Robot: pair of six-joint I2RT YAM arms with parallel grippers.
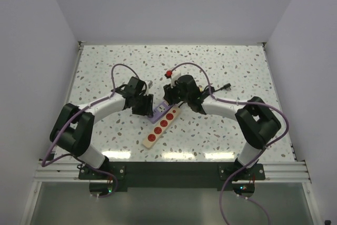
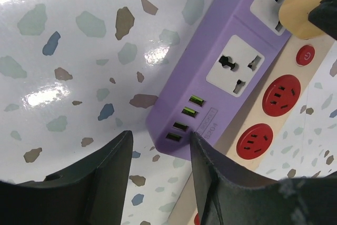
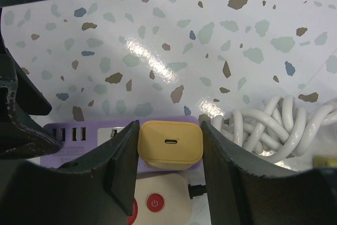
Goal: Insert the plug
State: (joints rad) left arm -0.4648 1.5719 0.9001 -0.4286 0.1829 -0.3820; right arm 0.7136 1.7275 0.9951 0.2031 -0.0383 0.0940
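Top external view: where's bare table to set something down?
Free: far band of speckled tabletop along the white back wall; near-right patch between the cream power strip with red sockets and the right arm. Crowded: centre, where left gripper and right gripper meet over the purple plastic power strip.

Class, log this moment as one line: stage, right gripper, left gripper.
stage: insertion, seating unclear | right gripper: shut on yellow charger over purple power strip | left gripper: open at strip's USB end

The speckled table (image 1: pixel 105 72) carries a cream power strip (image 1: pixel 157 131) at centre frame. A purple power strip (image 1: pixel 156 114) lies right beside it, and a coiled white cord (image 3: pixel 274 127) sits lower right in the right wrist view.
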